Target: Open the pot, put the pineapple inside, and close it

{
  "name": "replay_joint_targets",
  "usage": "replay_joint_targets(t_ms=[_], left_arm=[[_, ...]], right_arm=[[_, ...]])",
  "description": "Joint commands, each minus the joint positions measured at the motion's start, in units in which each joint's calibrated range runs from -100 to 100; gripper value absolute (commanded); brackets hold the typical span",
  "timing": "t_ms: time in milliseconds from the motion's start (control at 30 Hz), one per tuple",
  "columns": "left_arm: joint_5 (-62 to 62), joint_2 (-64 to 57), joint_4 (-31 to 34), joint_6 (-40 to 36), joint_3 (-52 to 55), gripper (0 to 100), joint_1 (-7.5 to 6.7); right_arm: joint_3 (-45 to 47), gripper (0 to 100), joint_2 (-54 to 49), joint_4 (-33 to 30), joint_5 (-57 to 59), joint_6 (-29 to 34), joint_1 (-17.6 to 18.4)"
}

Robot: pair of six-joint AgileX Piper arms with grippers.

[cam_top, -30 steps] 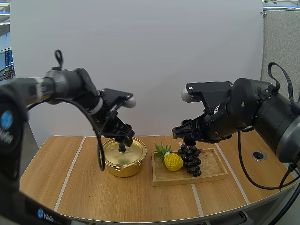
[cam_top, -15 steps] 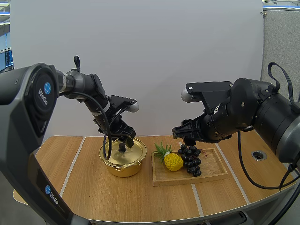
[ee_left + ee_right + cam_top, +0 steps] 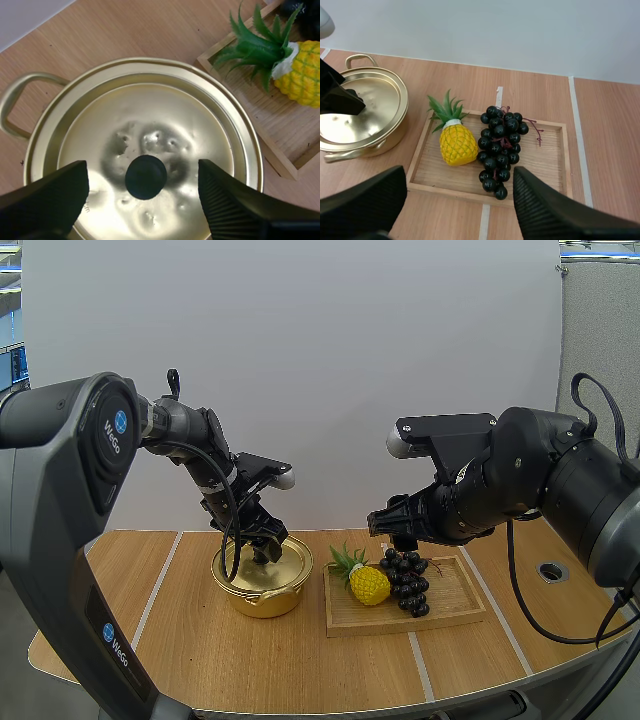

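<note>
Pineapple point(image 3: 368, 584): small, yellow, knobbly, green-leaved; lies on the flat wooden tray point(image 3: 400, 626) beside black grapes point(image 3: 405, 578). Pot point(image 3: 262, 585): round, brass-gold, dimpled lid point(image 3: 165, 115) on, black knob point(image 3: 146, 176); stands beside the tray on the wood-grain counter point(image 3: 200, 660). Left hand point(image 3: 142, 176): open, astride the knob. Right hand point(image 3: 457, 185): open above the tray.

Gold pot point(image 3: 262, 592) stands centre-left of frame on the bench point(image 3: 200, 660), lid point(image 3: 288, 558) on. Left hand point(image 3: 262, 543) sits low over the lid's centre, its arm reaching in from the left edge. Wooden tray point(image 3: 400, 624) lies just right of the pot. On it are the pineapple point(image 3: 368, 584), leaves toward the pot, and dark grapes point(image 3: 405, 578) just beside it on the right. Right hand point(image 3: 397, 528) hovers above the grapes, near the tray's far edge.
</note>
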Motion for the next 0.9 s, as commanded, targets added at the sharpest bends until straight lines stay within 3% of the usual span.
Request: replay_joint_targets(t_ms=[0,233,300,400,467,867], left_arm=[[-0.7,0.85,-0.01,-0.51,-0.84,100,-0.19],[-0.03,1.36,-0.01,-1.18,-0.84,100,-0.19],[0.15,1.36,-0.01,-1.18,-0.84,66,-0.19],[0.31,1.36,-0.01,-1.18,-0.84,22,-0.19],[0.88,1.23,-0.01,-1.18,-0.84,0,-0.19],[4.23,-6.79,-0.01,-2.37,-0.84,0,-0.19]], right_arm=[[-0.58,100,-0.18,0.14,-1.09,-0.42,0.07],[-0.58,100,-0.18,0.14,-1.09,-0.42,0.07],[-0.58,100,-0.18,0.14,-1.09,-0.42,0.07],[-0.58,100,-0.18,0.14,-1.09,-0.42,0.07],[-0.58,100,-0.18,0.14,-1.09,-0.42,0.07],[-0.58,100,-0.18,0.14,-1.09,-0.42,0.07]])
